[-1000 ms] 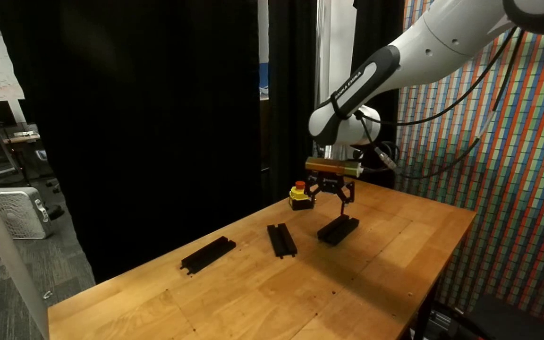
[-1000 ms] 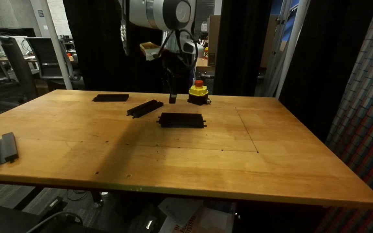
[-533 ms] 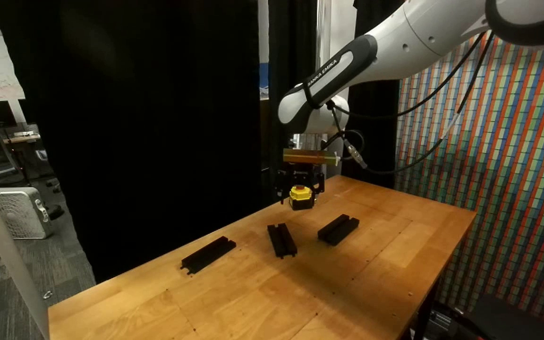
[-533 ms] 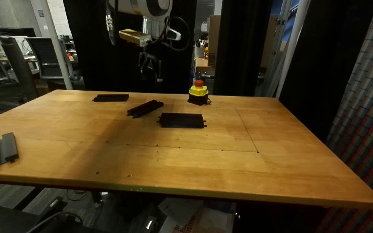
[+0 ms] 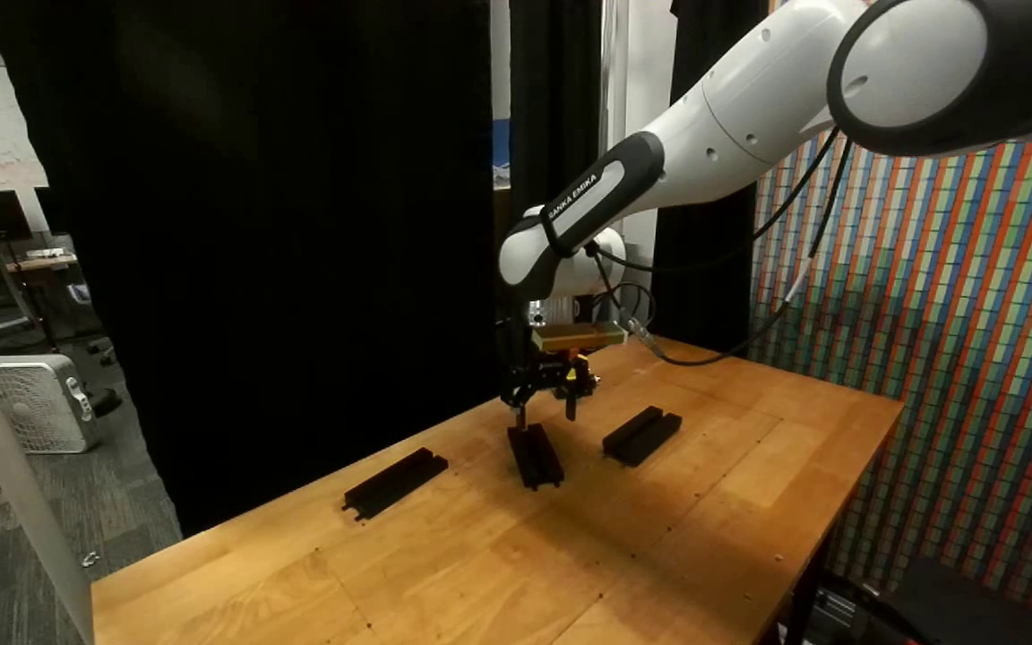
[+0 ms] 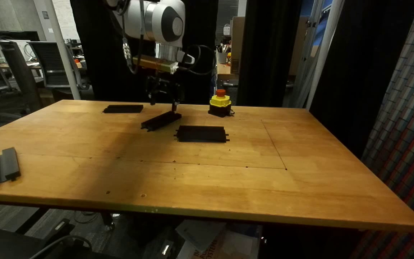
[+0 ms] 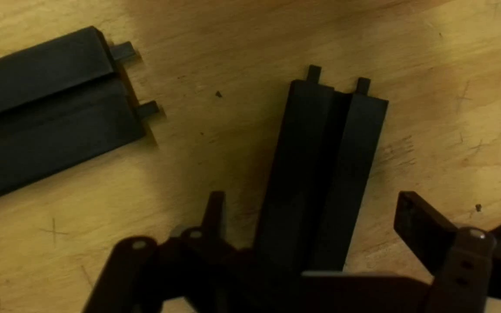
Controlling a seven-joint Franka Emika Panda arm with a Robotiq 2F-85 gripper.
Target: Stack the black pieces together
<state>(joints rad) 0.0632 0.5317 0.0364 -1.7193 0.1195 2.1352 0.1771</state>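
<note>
- The black two-fingered gripper [image 5: 546, 416] hangs over the light wooden table [image 5: 498, 573], carried by the white-and-black robot arm [image 5: 713, 134]; its jaws stand apart, one dark finger [image 7: 424, 230] on each side of the long, black, grooved middle block [image 7: 315, 174];
- This middle block lies flat, two short prongs at one end; in the wrist view bare wood shows between it and each finger; whether a fingertip touches anything I cannot tell;
- To its right, in both exterior views, lies a long black right-hand block [image 6: 201, 134], near but apart; to its left lies a long black left-hand block [image 6: 123, 108], also apart;
- A dark grey grooved block [image 6: 0, 167] sits well apart at the table's near left in an exterior view;
- The wrist view also holds part of another pronged black block [image 7: 55, 108], cut by the left edge; which one, I cannot tell;
- A red-topped yellow-and-black box [image 6: 220, 102] stands upright near the table's far edge in an exterior view.
</note>
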